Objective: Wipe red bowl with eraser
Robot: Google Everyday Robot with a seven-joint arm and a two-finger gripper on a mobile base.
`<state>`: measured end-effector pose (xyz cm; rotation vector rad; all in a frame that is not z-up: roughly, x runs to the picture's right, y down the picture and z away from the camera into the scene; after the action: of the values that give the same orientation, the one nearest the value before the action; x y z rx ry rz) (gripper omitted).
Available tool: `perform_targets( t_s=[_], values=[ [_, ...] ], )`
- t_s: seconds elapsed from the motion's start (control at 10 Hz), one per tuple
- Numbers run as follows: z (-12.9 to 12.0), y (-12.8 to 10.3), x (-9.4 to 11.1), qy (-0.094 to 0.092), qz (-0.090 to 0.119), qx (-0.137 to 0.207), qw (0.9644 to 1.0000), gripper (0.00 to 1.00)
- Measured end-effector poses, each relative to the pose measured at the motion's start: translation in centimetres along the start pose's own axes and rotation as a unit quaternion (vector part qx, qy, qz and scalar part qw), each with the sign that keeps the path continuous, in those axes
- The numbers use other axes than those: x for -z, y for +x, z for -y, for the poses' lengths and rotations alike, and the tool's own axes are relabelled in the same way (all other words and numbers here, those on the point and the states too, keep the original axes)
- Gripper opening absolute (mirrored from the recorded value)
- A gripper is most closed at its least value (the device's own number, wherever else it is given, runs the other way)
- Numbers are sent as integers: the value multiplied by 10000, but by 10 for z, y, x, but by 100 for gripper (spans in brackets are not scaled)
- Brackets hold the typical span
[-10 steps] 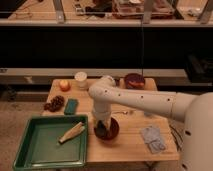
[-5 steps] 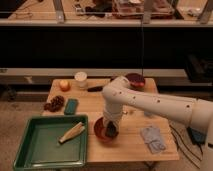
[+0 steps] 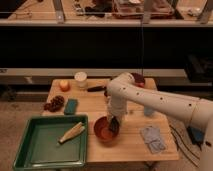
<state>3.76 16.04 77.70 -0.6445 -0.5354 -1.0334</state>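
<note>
Red bowl [image 3: 103, 131] sits at the near edge of the table [image 3: 91, 104], just right of the green tray [image 3: 50, 118], and that's where your action is. Your gripper [image 3: 114, 125] is above it, over the right half of the inside. It reads as one dark mass there, so you can't tell whether it is clamped on anything, and the eraser can't be made out apart from it. In the tray, you've got a pale tan husk-like piece [image 3: 71, 132] lying at a slant. Off to your bowl's right, a bluish-grey cloth [image 3: 152, 139] lies flat near the front corner.

Move back a row: the teal block [image 3: 71, 106] sits beside a dark reddish pinecone-like cluster [image 3: 54, 103] on the left side. The white arm [image 3: 160, 102] sweeps in from the right and drops down to above the bowl.

At the far edge you see an orange fruit [image 3: 64, 85], a white cup [image 3: 80, 79], a dark slim object [image 3: 96, 89] lying flat, and the maroon bowl [image 3: 138, 78] peeking out behind the arm.
</note>
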Motion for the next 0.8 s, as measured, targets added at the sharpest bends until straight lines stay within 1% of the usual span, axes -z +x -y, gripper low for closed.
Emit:
perform_targets(
  t_s=[0.3,0.4,0.5,0.7,0.8],
  values=[
    [36,-10,-7,-35,51,260,9996,0],
    [52,-17,-10,-55,85,407,9991,0],
    [61,-21,-11,-75,99,539,9985,0],
    [67,-34,-11,-91,132,774,9969,0],
    [66,-41,-10,-102,149,855,9962,0]
  ],
)
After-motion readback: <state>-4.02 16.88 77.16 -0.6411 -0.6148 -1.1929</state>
